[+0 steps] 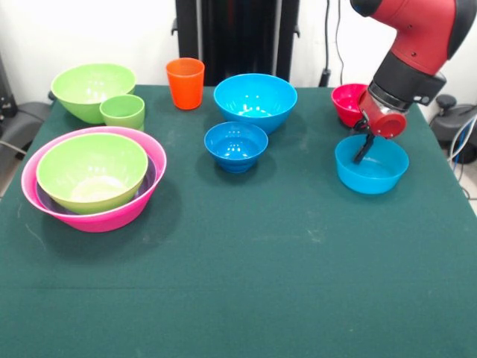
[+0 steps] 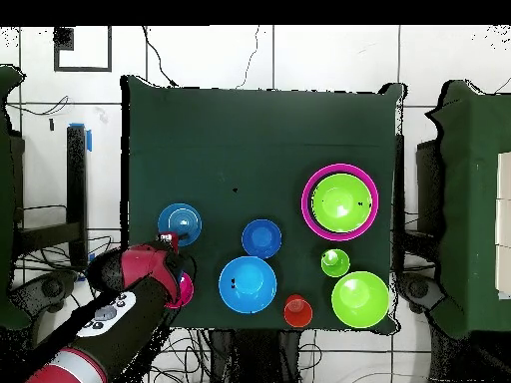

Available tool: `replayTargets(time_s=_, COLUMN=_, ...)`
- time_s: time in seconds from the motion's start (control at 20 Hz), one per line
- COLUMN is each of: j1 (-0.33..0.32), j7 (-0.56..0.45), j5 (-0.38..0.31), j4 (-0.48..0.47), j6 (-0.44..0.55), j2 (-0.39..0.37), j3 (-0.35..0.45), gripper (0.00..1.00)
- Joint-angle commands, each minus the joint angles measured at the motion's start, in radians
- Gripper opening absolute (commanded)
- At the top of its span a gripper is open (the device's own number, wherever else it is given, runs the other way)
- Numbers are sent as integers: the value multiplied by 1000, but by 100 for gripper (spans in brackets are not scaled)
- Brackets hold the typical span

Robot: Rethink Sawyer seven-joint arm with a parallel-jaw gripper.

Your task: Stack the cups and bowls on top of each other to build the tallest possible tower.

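A pink bowl [image 1: 141,205] at the left holds a purple bowl [image 1: 149,179] and a lime green bowl [image 1: 91,170] nested inside; this stack shows in the overhead view [image 2: 340,202]. A second lime green bowl [image 1: 89,88], the light green cup [image 1: 123,112] and the orange cup [image 1: 185,83] stand at the back. A large blue bowl [image 1: 255,101] and a small blue bowl [image 1: 235,145] sit mid-table. My gripper [image 1: 364,149] reaches down at the far rim of a third blue bowl [image 1: 373,173], next to the small red bowl [image 1: 345,103].
The arm [image 2: 120,309] comes in from the lower left of the overhead view and partly covers the red bowl [image 2: 186,289]. The green table [image 1: 261,283] has its right edge close to the third blue bowl [image 2: 180,221].
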Motion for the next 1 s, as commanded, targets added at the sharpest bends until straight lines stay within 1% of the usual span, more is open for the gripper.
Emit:
replayTargets(time_s=0.05, j1=-6, j7=34, j5=5, j4=-48, j6=74, j2=31, j3=142, gripper=100)
replayTargets(time_s=1.0, j1=-28, j7=21, j5=2, j4=-25, j6=65, j2=-3, j3=166, gripper=100)
